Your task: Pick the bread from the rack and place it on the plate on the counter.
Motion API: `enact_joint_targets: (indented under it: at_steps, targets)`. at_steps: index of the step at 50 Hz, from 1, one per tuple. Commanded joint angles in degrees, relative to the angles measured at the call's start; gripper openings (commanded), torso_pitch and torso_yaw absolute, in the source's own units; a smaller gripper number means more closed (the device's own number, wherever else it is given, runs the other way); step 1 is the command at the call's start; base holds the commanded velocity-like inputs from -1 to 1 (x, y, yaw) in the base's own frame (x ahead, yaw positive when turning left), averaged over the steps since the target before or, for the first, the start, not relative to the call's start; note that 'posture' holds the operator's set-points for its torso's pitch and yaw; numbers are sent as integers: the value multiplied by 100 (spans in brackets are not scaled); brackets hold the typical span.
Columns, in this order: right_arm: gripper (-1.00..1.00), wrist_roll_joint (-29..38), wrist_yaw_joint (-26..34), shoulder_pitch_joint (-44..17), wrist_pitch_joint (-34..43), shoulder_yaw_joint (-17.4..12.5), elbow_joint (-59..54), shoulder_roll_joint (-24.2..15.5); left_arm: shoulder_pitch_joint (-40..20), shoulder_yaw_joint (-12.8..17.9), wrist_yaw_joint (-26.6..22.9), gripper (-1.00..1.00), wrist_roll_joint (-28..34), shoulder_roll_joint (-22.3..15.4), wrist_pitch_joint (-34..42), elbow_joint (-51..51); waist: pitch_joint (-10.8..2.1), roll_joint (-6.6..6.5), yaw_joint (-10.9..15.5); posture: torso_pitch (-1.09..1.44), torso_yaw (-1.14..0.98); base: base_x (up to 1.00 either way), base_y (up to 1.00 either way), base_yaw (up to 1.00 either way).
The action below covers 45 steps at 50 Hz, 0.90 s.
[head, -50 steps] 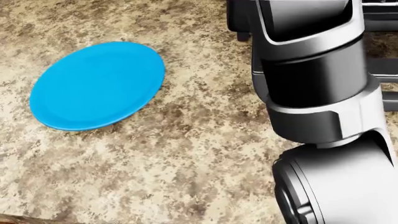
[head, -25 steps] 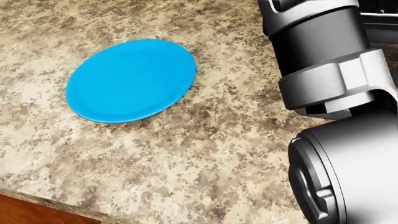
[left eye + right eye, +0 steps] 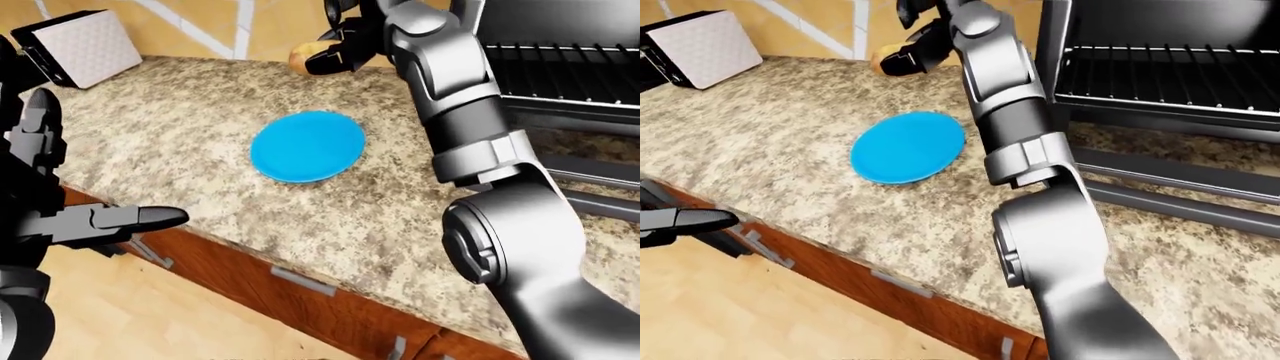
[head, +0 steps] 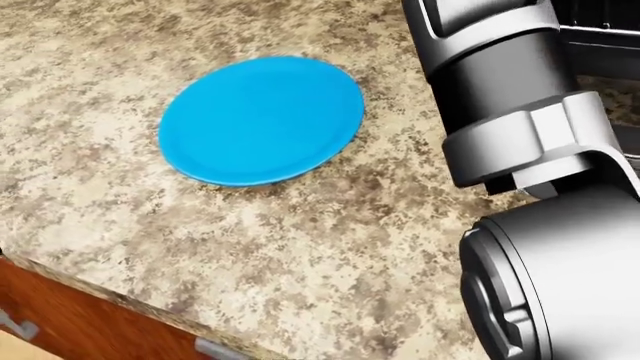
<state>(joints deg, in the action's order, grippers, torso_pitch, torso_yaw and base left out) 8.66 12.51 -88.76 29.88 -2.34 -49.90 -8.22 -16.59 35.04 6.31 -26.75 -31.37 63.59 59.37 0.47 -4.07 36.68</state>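
Observation:
The blue plate (image 4: 262, 120) lies flat on the speckled stone counter (image 4: 300, 255); it also shows in the left-eye view (image 3: 307, 146). My right hand (image 3: 338, 46) is shut on the tan bread (image 3: 304, 57) and holds it above the counter, beyond the plate's top edge in the left-eye view. My right arm (image 4: 520, 150) fills the right side of the head view, which does not show the hand or the bread. My left hand (image 3: 90, 180) is open and empty at the left, off the counter's near edge.
A black oven with its door down and a wire rack (image 3: 1160, 75) stands at the upper right. A white box-shaped appliance (image 3: 80, 46) sits at the counter's upper left. Wooden cabinet fronts with handles (image 3: 300, 281) run below the counter edge, above a wooden floor.
The whole head view has shifted: the plate sits further right and slightly higher in the picture, and the counter's edge and cabinet front have come into view at bottom left. The camera has moved.

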Motion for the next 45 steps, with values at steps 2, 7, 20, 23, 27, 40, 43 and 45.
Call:
enact_joint_targets:
  at_steps: [2,7,20,23,27,40,43,45]
  targets:
    - [-100,-5,-92,-230,-339,-42,40,-53,-55,94,50,100,2,-131,-243,63,-145,-15,40,0,66,0,0,0]
    - [-100,-6,-136,-201,-464,-54,-137,-63,-72,79,43,100,23,-206,-208,63,-159,-11,119,0,66,0,0,0]
    - [-100,11,-155,-64,-682,-34,-437,29,-184,-95,-255,100,516,5,-164,63,-188,6,219,0,66,0,0,0]
    - [-100,20,-138,-17,-704,-22,-466,54,-216,-131,-294,100,594,33,-152,63,-196,9,229,0,66,0,0,0]
    - [-100,66,-125,76,-728,8,-456,82,-211,-118,-366,100,664,54,-159,63,-200,24,249,0,66,0,0,0]
    - [-100,179,-193,197,-1266,-21,-1156,186,-152,-107,-369,100,655,36,-190,63,-229,32,275,0,66,0,0,0]
    - [-100,193,-206,214,-1276,-27,-1186,182,-148,-119,-367,100,672,41,-192,63,-224,36,282,0,66,0,0,0]
    - [-100,219,-213,248,-1266,-16,-1187,183,-145,-139,-370,100,691,58,-204,63,-220,35,288,0,66,0,0,0]
